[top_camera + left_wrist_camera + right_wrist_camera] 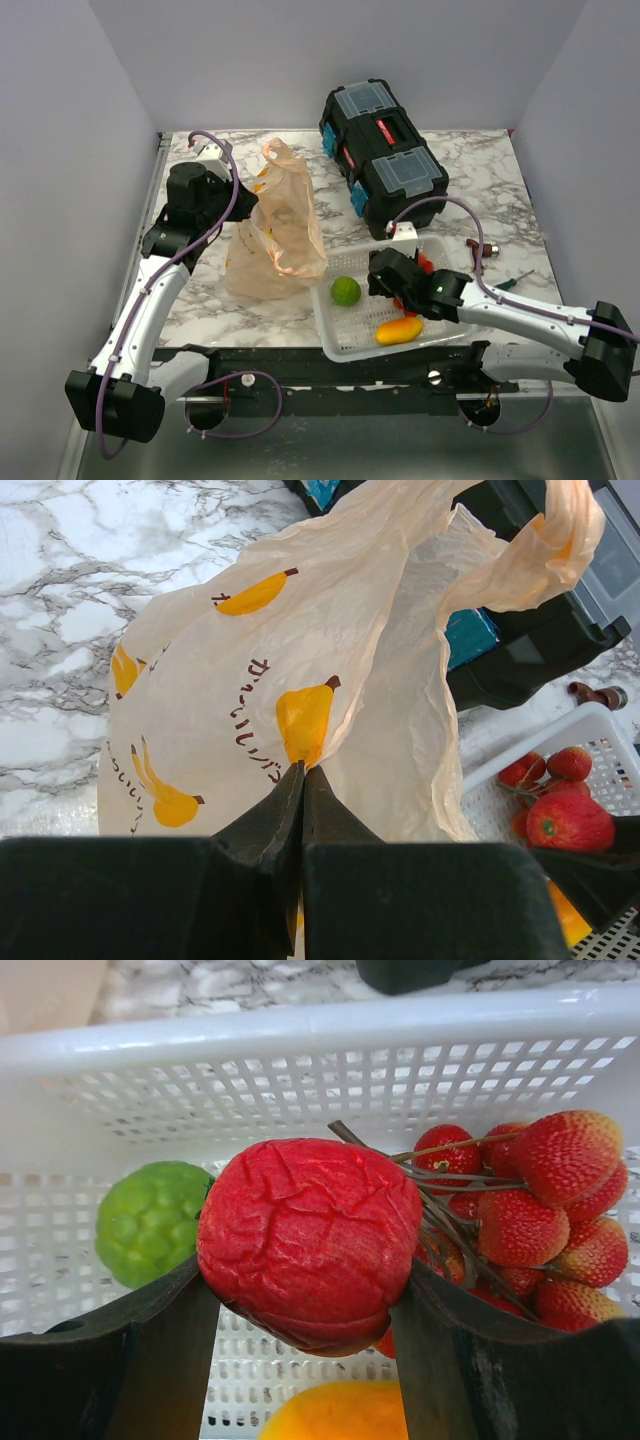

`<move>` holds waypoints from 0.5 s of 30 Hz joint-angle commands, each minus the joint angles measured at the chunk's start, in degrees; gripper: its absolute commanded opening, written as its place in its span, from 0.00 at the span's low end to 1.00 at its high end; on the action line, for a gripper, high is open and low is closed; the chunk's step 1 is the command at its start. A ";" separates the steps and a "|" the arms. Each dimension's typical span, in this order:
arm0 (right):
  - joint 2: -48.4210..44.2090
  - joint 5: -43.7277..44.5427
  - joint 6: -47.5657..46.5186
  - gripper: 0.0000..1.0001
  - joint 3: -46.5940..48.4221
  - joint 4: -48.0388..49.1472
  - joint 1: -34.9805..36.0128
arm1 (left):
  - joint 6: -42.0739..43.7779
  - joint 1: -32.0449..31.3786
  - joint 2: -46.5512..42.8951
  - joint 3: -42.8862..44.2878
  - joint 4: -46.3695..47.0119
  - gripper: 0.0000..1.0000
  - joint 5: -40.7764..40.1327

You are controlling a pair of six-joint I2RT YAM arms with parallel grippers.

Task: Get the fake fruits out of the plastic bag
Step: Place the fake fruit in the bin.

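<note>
The peach-tan plastic bag (275, 225) with yellow fruit prints stands on the marble table, left of the white mesh basket (335, 335). My left gripper (235, 205) is shut on a pinch of the bag's side (300, 730) and holds it up. My right gripper (400, 290) is over the basket, shut on the red round fruit (310, 1245). The bunch of red berries (545, 1215) lies in the basket right behind it, also seen from the left wrist (545, 775). The yellow lemon-like fruit is not in view.
A green lime-like ball (346, 291) and an orange mango-like fruit (398, 330) lie in the basket. A black toolbox (385, 160) with clear lids stands behind the basket. A small brown object (480, 250) lies right of the basket.
</note>
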 commanded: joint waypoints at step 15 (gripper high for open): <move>17.73 -0.90 0.69 0.39 3.67 -1.13 -0.19 | -0.28 0.15 -0.24 0.51 0.57 0.00 0.89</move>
